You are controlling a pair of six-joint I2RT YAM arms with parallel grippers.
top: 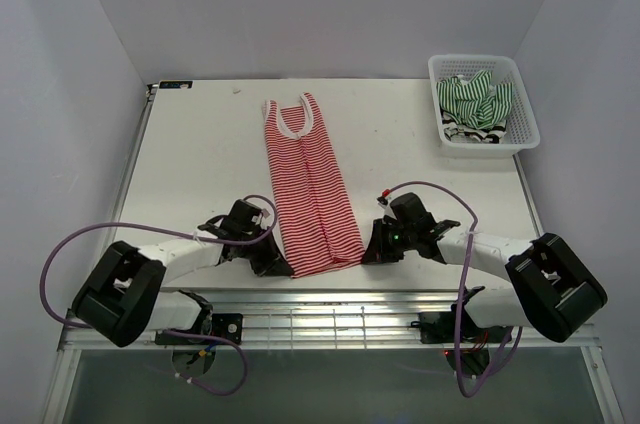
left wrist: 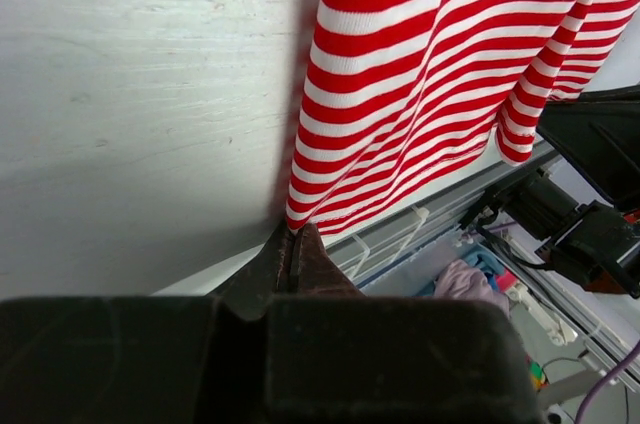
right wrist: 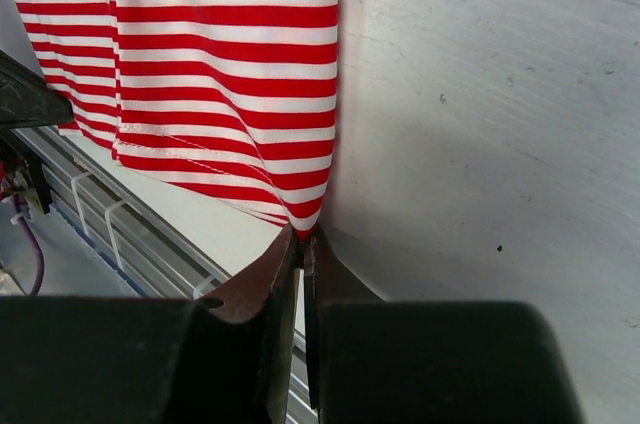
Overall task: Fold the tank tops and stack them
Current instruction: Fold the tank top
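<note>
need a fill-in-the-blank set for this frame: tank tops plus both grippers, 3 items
1. The tank top lying flat on the table is striped white and ___.
2. The left gripper and right gripper are both ___ on its hem corners.
3. The green-and-white tank top sits crumpled in the white ___ at the far right.
Missing words: red; shut; basket.

The red-and-white tank top (top: pixel 310 194) wore narrow stripes against the plain off-white counter (top: pixel 200 164). In the white lattice basket (top: pixel 472 58), the green-and-white top (top: pixel 475 96) was striped too, and the black-and-white top (top: pixel 468 134) showed wider bands. The left pincer (top: pixel 283 266) and right pincer (top: pixel 368 254) were black, and the cables (top: pixel 432 183) purple.
</note>
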